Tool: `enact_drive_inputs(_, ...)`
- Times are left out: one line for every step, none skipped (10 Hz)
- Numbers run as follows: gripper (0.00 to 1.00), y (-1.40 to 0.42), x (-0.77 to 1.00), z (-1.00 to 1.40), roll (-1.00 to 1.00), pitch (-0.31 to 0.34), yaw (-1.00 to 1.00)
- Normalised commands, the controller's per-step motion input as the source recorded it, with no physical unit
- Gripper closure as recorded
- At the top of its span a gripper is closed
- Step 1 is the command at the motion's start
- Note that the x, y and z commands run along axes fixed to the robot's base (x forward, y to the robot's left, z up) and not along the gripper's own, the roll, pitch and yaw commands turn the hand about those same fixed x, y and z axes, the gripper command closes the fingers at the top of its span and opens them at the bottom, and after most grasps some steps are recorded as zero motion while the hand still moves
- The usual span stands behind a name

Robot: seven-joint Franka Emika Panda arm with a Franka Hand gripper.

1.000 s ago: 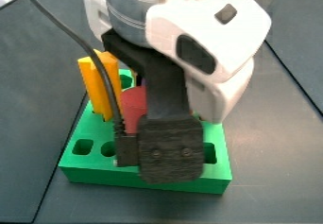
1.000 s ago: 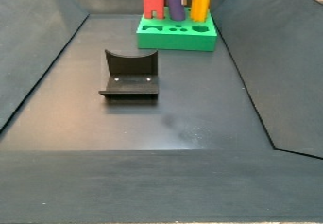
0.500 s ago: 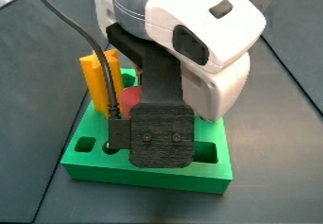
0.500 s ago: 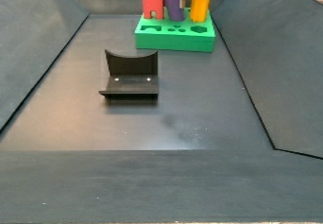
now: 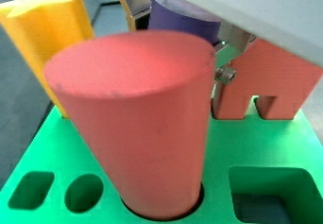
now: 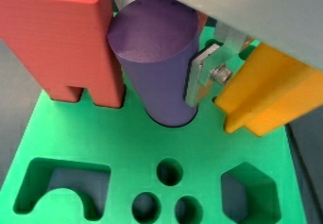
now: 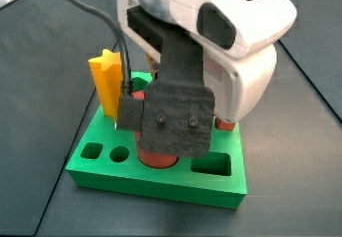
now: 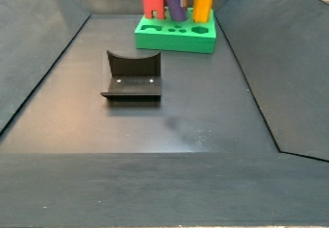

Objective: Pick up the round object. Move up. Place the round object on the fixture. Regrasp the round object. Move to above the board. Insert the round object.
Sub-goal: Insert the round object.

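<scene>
Down among the standing pieces with the pincer [image 6: 161, 81], its body and a dark camera mount hanging right over the green board [image 7: 160, 176] in a side view and hiding the fingertips there. Two flat silver fingers [image 6: 205, 75] to be seen in both wrist views, one on each side of the round object [image 6: 151, 39], a purple cylinder standing upright in a hole of the board. The purple piece is between the fingers of the pincer; touching or a hair apart, cannot tell, so cannot tell whether it grips. Just beyond one finger, a yellow piece [image 6: 267, 91]; on the opposite side of the round object, a red block [image 6: 63, 39] with a notch cut in its lower edge, both upright on the board. Close in front of the pincer, a thick salmon-red cylinder [image 5: 136, 114], also seated in a board hole, with the same silver fingers [image 5: 229, 69] showing past it. Nearer the edge of the board, open holes: an arch shape, small round ones, an angular one. Well away from the pincer, out on the dark surface [image 8: 193, 126], the fixture [image 8: 133, 76], a black bracket with nothing on it, apart from the board [image 8: 180, 38] and its row of pieces.
</scene>
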Motion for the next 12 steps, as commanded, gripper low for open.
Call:
enact_drive_inputs(1.0,0.19,0.0,-0.13,-0.47,-0.227,-0.38)
enact_drive_inputs(1.0,0.3,-0.15,-0.44,-0.35,-0.136,-0.31)
enact_drive_inputs(1.0,0.31,0.0,-0.73,-0.16,0.139,-0.14)
enact_drive_inputs(1.0,0.11,-0.16,-0.87,-0.14,0.0,-0.42)
enact_drive_inputs(1.0,0.04,-0.21,-0.52,-0.08,-0.286,-0.76)
enact_drive_inputs(1.0,0.0,0.0,-0.27,-0.17,-0.396,-0.82)
enact_drive_inputs(1.0,0.12,0.17,0.0,-0.31,-0.497,-0.55)
enact_drive_inputs(1.0,0.17,0.23,0.0,-0.36,-0.5,-0.45)
enact_drive_inputs(1.0,0.27,0.0,0.0,-0.29,-0.5,-0.25)
enact_drive_inputs(1.0,0.36,0.03,0.0,-0.26,-0.5,-0.16)
enact_drive_inputs(1.0,0.45,0.0,0.0,0.0,-0.5,-0.23)
enact_drive_inputs(1.0,0.11,-0.07,0.0,0.28,-0.5,-0.31)
